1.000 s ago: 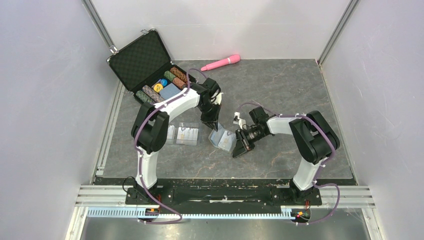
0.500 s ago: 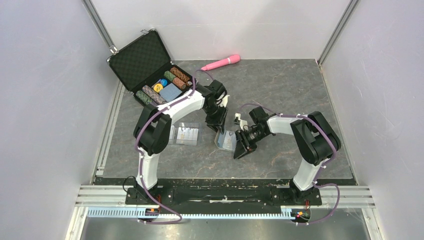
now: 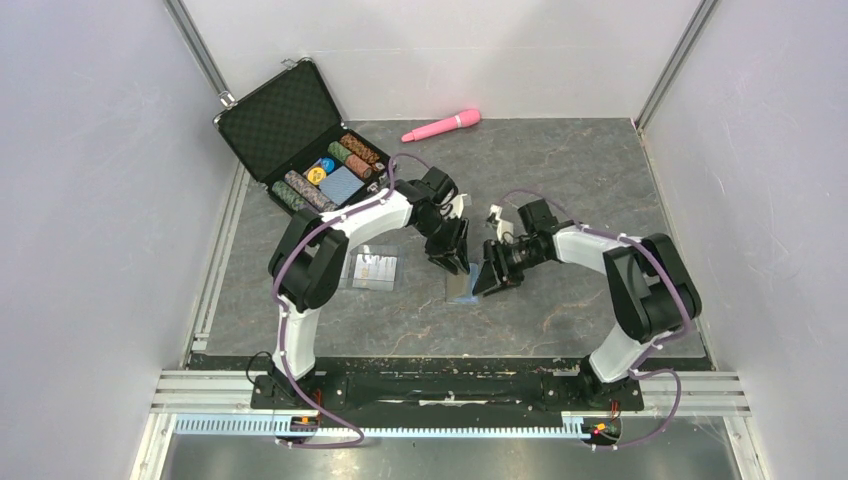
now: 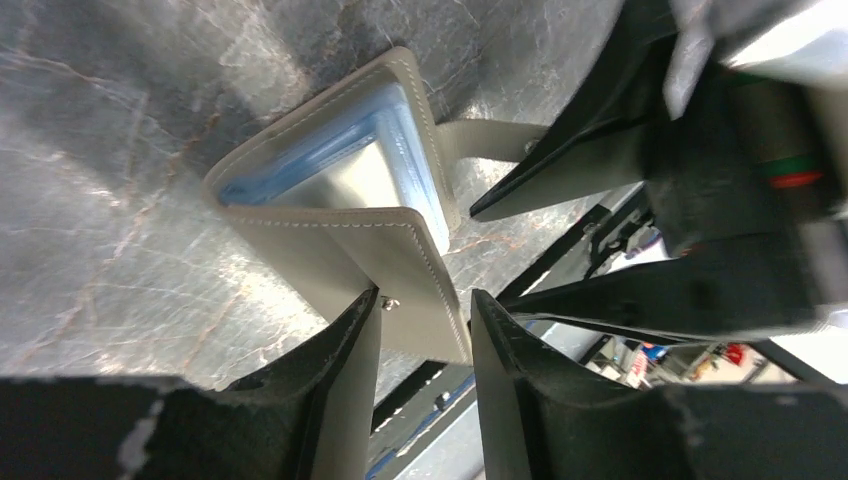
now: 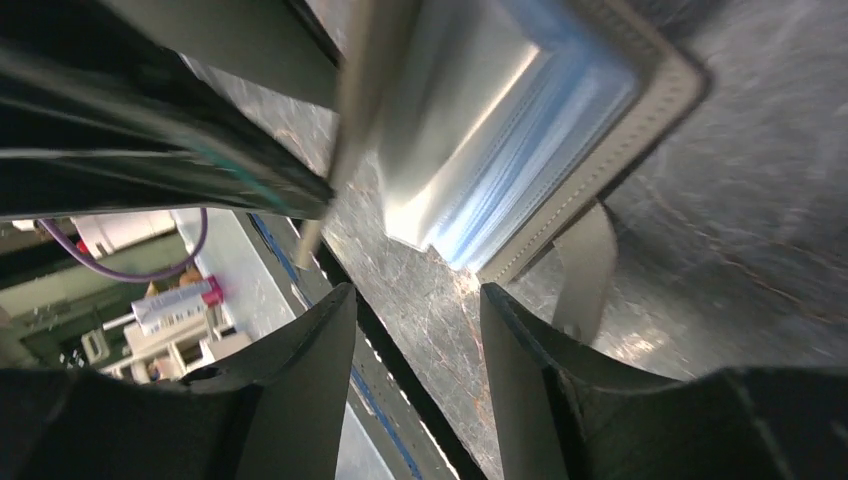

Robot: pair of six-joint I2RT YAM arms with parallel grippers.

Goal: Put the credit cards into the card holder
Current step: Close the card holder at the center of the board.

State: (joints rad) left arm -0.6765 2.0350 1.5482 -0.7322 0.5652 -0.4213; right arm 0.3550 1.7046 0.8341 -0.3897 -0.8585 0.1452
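The khaki card holder (image 3: 462, 290) lies half open on the grey table between my two grippers. The left wrist view shows its light-blue lining (image 4: 395, 120) around a pale shiny face, and its flap (image 4: 400, 270) reaches to my left gripper (image 4: 425, 300). That gripper's jaws are open and do not press the flap. My right gripper (image 5: 415, 295) is open with only table between its fingers, just short of the card holder (image 5: 500, 130) and its snap tab (image 5: 585, 270). Two pale credit cards (image 3: 375, 269) lie flat to the left, one partly under my left arm.
An open black case (image 3: 290, 125) with poker chips and a blue deck stands at the back left. A pink wand-shaped object (image 3: 442, 124) lies at the back. Walls close in both sides, and the black front rail (image 3: 430, 385) edges the table.
Both grippers have opened and let go of the card holder, which now rests on the table. Both arms have shifted right, the left slightly toward the front and the right slightly toward the back.
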